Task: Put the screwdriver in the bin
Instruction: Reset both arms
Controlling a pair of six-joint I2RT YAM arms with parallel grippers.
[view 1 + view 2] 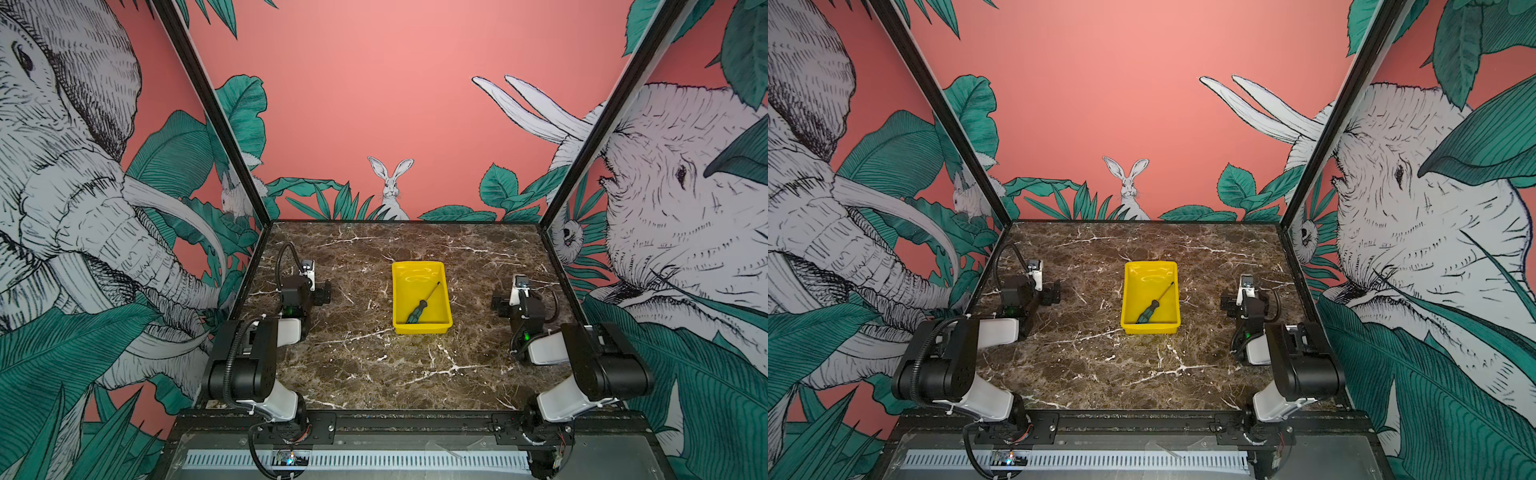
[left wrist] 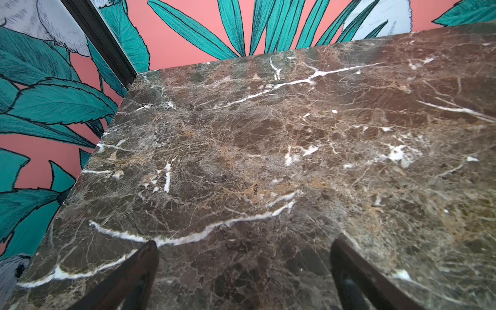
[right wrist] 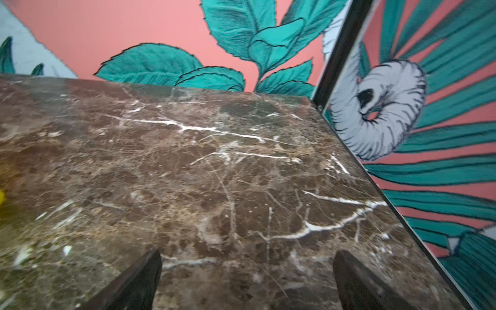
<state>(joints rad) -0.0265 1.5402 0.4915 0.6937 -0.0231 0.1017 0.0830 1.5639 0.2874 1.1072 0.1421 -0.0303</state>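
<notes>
Nearest, the two arms (image 1: 249,365) are folded at the front corners of the table (image 1: 374,365). In the wrist views the left gripper (image 2: 244,245) and the right gripper (image 3: 248,255) are seen released, jaws wide apart over the marble. The bin (image 1: 421,329) is placed between them, well apart from both. Only in both top views is the screwdriver (image 1: 417,311) shown: it lies slantwise inside the bin, handle nearer. Behind, pink walls (image 1: 374,104) with painted leaves and animals are seen.
</notes>
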